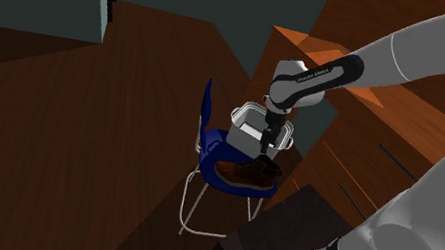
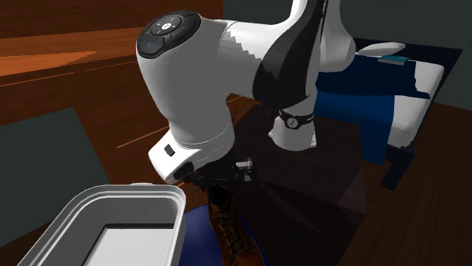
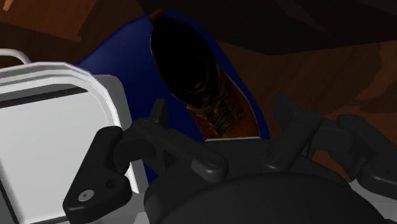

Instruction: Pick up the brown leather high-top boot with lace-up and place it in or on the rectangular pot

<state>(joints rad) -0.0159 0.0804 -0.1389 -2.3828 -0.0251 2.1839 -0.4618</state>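
In the shoulder view the brown boot (image 1: 248, 172) sits on the blue chair (image 1: 207, 134), with the white rectangular pot (image 1: 247, 111) just beside it at twelve o'clock. The gripper (image 1: 267, 145) hangs close over the boot. In the second exterior view the pot is at the boot's nine o'clock. In the wrist view the fingers (image 3: 159, 116) stand apart on either side of the laced boot, with blue seat showing in both gaps, and they grasp nothing.
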